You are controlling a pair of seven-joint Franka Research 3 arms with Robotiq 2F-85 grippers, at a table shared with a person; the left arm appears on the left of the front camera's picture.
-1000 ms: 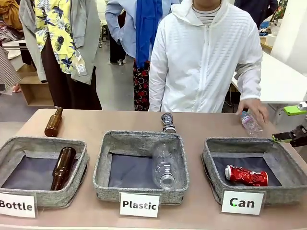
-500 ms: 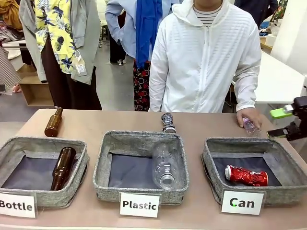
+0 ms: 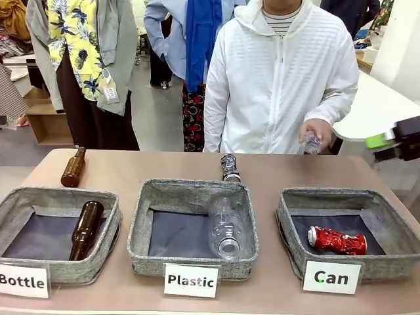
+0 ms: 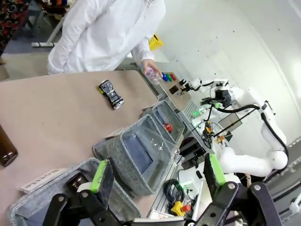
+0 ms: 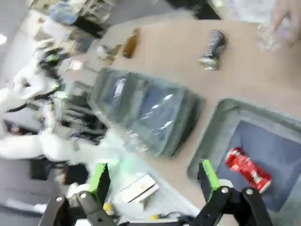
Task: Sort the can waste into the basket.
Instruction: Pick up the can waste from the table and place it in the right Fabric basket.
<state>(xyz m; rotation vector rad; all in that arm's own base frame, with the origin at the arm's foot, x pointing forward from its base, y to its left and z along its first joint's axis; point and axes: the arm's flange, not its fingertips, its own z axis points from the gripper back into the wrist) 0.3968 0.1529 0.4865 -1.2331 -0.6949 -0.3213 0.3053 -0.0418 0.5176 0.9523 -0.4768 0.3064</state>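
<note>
On your tan surface [image 3: 131, 172], the red can [image 3: 337, 241] lies in the Can basket [image 3: 287, 244], the dark can [image 3: 230, 168] outside; left gripper [image 4: 157, 172] and right gripper [image 5: 154, 175] jaws spread.

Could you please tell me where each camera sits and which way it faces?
Front: between the arms, facing across the table at the person; right gripper at picture right.
Left wrist: above the left gripper, open, looking over the Plastic basket toward the person.
Right wrist: above the open right gripper, looking down on the Can basket and red can.
All three share the dark can on the table.
</note>
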